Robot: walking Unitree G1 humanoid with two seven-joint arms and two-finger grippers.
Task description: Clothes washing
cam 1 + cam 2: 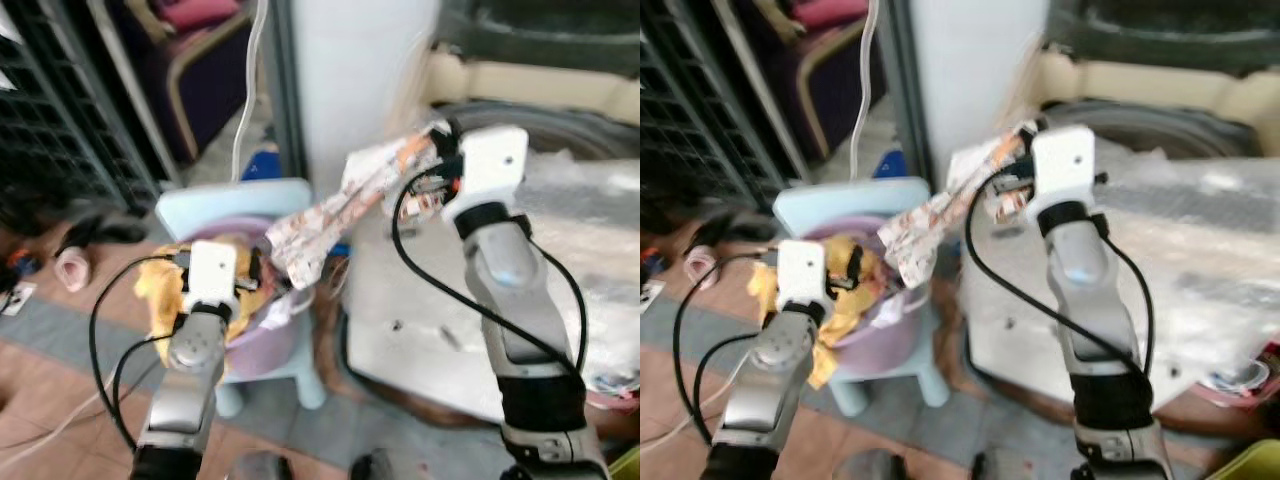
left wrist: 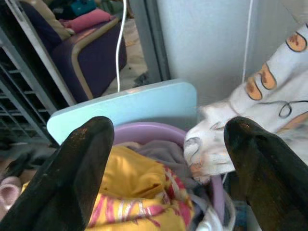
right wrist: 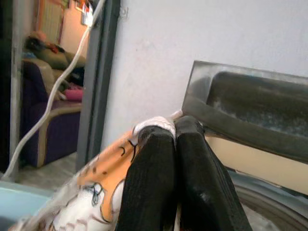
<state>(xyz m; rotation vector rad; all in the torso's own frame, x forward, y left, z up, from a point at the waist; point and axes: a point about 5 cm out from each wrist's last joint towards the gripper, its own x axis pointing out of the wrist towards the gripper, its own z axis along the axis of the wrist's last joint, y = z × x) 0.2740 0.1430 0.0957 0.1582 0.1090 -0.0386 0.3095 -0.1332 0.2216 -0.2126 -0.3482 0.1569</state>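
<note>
A white garment with orange prints (image 1: 335, 215) hangs stretched in the air from my right gripper (image 3: 174, 129), which is shut on its upper end beside the washing machine (image 1: 560, 190). The cloth's lower end dangles over a purple basin (image 1: 270, 340) on a light blue stool (image 1: 285, 195). Yellow and pink clothes (image 2: 134, 187) lie heaped in the basin. My left gripper (image 2: 166, 149) is open just above that heap, with nothing between its fingers (image 2: 79, 159).
The washing machine's dark open lid (image 3: 250, 110) stands at the back. A white pillar (image 1: 360, 70) rises behind the stool. A purple armchair (image 2: 91, 48) and a black wire rack (image 1: 60, 110) stand to the left. Shoes (image 1: 75, 265) lie on the floor.
</note>
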